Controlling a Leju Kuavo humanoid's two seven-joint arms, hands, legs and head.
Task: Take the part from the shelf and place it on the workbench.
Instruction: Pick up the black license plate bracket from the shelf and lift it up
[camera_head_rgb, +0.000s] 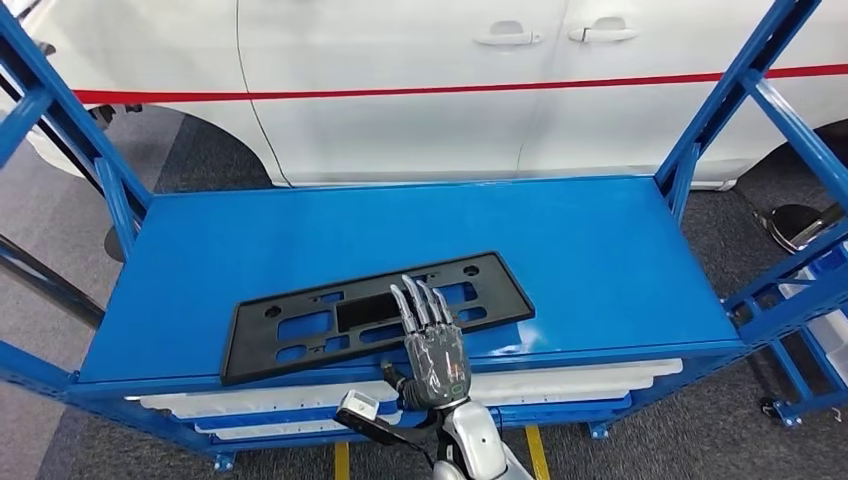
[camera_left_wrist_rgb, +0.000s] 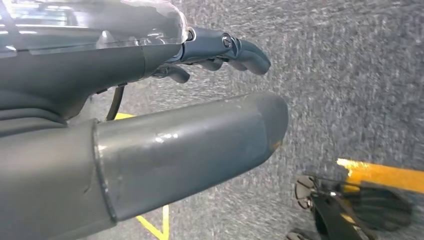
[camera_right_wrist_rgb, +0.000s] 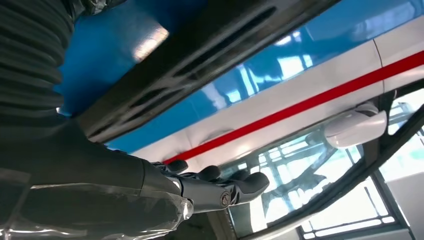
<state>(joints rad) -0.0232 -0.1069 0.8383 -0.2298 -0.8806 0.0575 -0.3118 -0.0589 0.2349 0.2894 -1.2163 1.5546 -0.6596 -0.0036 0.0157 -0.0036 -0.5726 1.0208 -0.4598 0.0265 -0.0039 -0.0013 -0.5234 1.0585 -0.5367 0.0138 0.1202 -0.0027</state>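
The part (camera_head_rgb: 300, 325) is a flat black plate frame with cut-outs, lying near the front edge of the blue shelf (camera_head_rgb: 600, 250). My right hand (camera_head_rgb: 435, 345) reaches in from below, its fingers straight and spread over the part's right half and its thumb down by the shelf's front edge. It holds nothing. In the right wrist view the part (camera_right_wrist_rgb: 200, 75) runs close past the hand (camera_right_wrist_rgb: 210, 187), whose fingers are stretched out. My left hand (camera_left_wrist_rgb: 220, 50) hangs over grey carpet with loose fingers and nothing in it.
A white car (camera_head_rgb: 420, 90) with a red stripe stands just behind the shelf. Blue slanted uprights (camera_head_rgb: 720, 110) frame both ends. White trays (camera_head_rgb: 560, 385) lie on the level beneath. Yellow floor lines (camera_left_wrist_rgb: 380, 175) mark the carpet.
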